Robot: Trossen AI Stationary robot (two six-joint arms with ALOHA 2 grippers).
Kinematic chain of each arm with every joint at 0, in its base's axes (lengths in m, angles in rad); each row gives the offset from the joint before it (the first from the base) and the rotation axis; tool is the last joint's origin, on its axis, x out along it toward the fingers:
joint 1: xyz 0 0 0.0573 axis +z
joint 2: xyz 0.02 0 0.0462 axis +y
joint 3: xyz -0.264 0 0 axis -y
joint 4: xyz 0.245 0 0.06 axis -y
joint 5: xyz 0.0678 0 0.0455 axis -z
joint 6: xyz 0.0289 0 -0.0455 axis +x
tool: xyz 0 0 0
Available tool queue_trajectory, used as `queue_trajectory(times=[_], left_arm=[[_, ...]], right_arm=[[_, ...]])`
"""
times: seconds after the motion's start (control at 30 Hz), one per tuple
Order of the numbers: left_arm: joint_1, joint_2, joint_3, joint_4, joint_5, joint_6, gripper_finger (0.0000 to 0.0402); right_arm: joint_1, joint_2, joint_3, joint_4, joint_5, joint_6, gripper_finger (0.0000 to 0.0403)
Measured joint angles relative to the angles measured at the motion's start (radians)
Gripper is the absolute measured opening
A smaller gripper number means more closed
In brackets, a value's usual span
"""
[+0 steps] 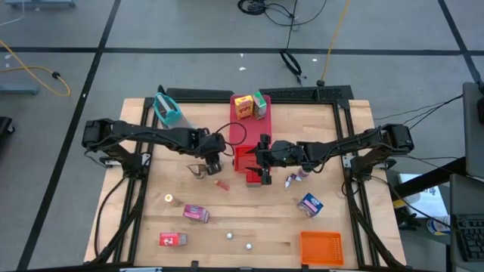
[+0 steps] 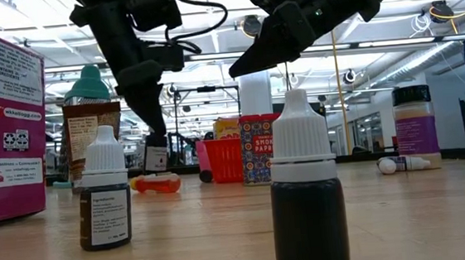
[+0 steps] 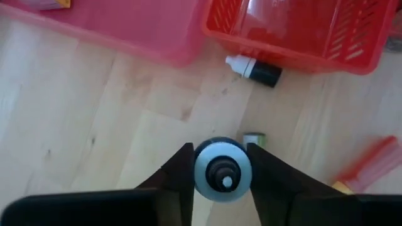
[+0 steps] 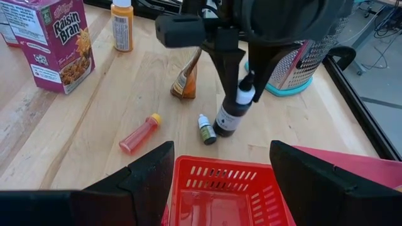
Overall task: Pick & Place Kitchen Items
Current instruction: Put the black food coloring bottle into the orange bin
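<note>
Closest to the low camera, 2 dark dropper bottles with white caps stand upright on the wooden table (image 1: 151,196): a larger dropper bottle (image 2: 306,199) in front and a smaller dropper bottle (image 2: 105,198) to its left in that view.

We see the left gripper (image 3: 221,164) near the middle of the table, just left of the red basket (image 1: 248,160). Its 2 fingers are narrow and press on either side of the round white cap of a dark bottle (image 4: 233,110). From the right wrist camera this held bottle leans at a slant under the gripper, its base at the wood; we cannot tell whether it touches.

Just beside that bottle a tiny white-capped bottle (image 4: 205,129) lies on its side, and an orange-red tube (image 4: 139,134) with a yellow cap lies nearby. A Raisin Bran carton (image 4: 59,41) stands farther off.

We see the right gripper (image 4: 220,182) above the red basket, its fingers spread wide and holding nothing.

From above, a flat red tray (image 1: 246,128) at the far side of the table carries a yellow carton (image 1: 243,106) and a green carton (image 1: 260,104) side by side. A blue carton (image 1: 310,204), a pink carton (image 1: 196,214) and a red carton (image 1: 173,239) lie well apart on the near half. An orange bin (image 1: 321,246) sits at the near right corner.
</note>
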Motion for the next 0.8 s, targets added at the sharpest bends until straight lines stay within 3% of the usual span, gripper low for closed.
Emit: queue_trajectory(times=[0.3, 0.57, 0.8], left_arm=[[0.001, -0.005, -0.002, -0.001, 0.004, 0.003, 0.0100], [0.001, -0.083, -0.005, 0.004, 0.015, -0.007, 0.0100], [-0.027, -0.165, -0.004, 0.138, 0.051, -0.058, 0.0100]], right_arm=[[0.000, 0.000, 0.000, -0.009, 0.000, 0.002, 0.0254], [0.000, 0.000, 0.000, -0.021, 0.000, 0.055, 0.0254], [0.000, 0.000, 0.000, 0.031, -0.004, 0.105, 0.0254]])
